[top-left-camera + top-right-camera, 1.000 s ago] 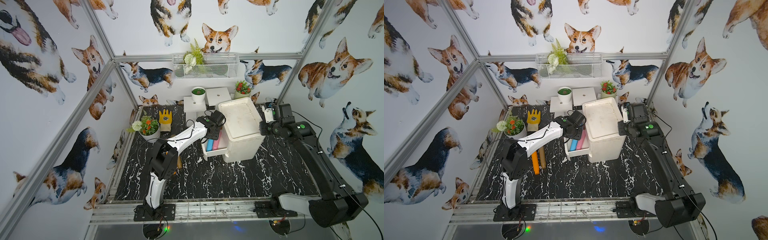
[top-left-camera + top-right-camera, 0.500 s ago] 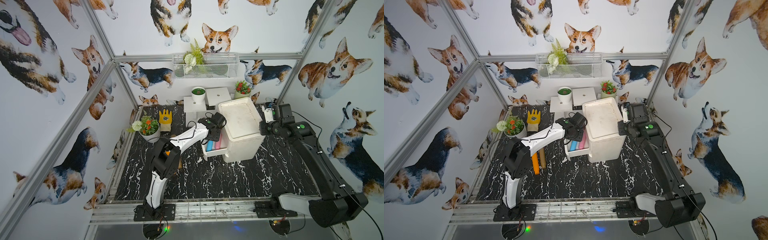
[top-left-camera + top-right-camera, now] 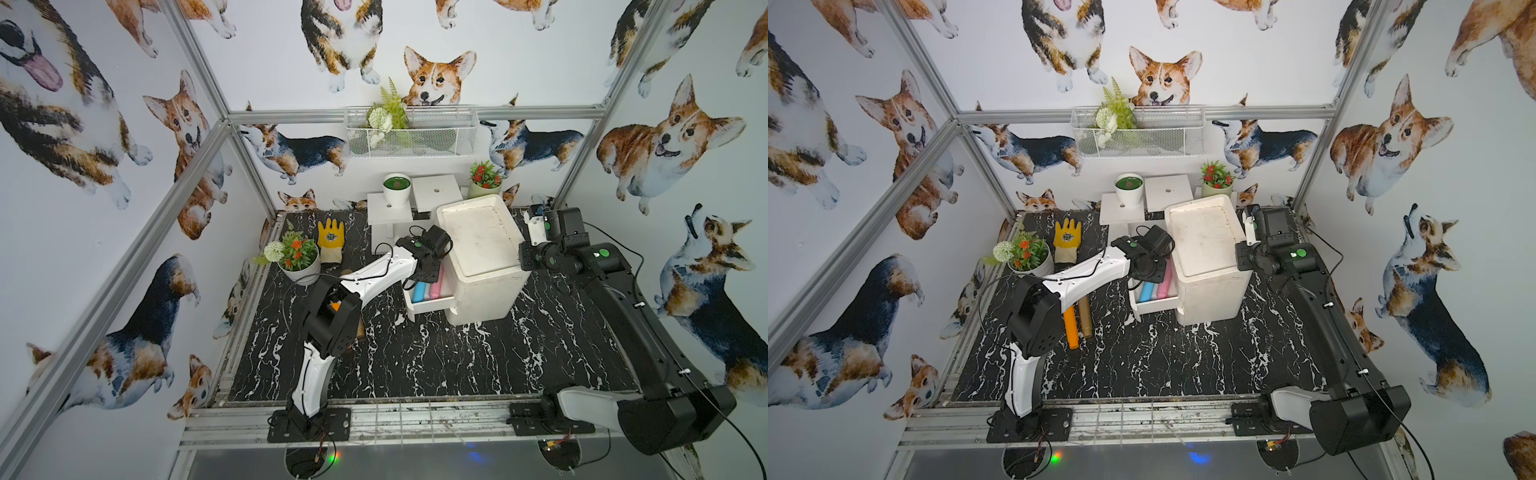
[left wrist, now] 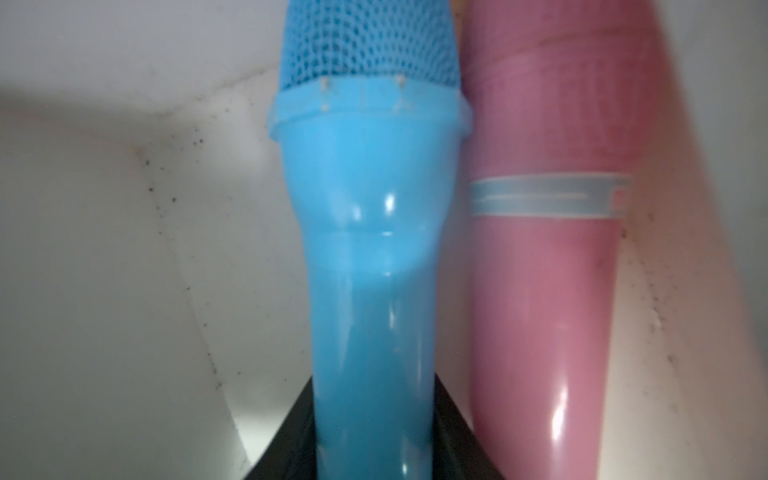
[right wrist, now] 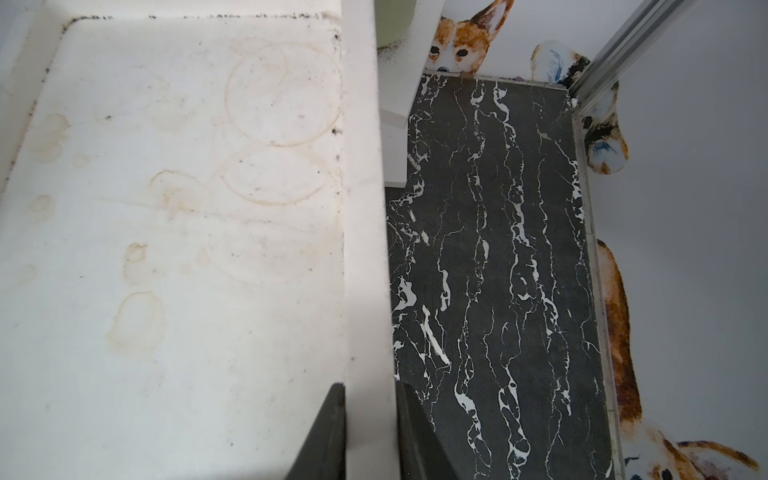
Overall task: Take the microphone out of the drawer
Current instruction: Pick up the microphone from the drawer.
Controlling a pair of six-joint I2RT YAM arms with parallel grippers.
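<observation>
Open drawer (image 3: 428,306) projects from the lower front of the white cabinet (image 3: 482,249), on the side facing the left arm, resting on the black marbled bench (image 3: 436,357). Inside it lie the blue microphone (image 3: 419,291) and a pink tapered item (image 3: 436,286), side by side and touching, both lengthwise in the drawer. The left end effector (image 3: 428,270) reaches down into the drawer over their far ends. In the left wrist view its dark fingers (image 4: 291,440) flank the microphone's smooth handle, one on each side, with the mesh head pointing away from the camera. The fingers sit close against the handle and clamp it. The microphone lies low in the drawer, beside the white drawer wall. The right end effector (image 5: 370,386) is closed on the raised rim of the cabinet's stained top, one finger inside the rim and one outside. A yellow glove (image 3: 331,241) and a flower pot (image 3: 297,257) sit side by side, near the bench's left edge.
</observation>
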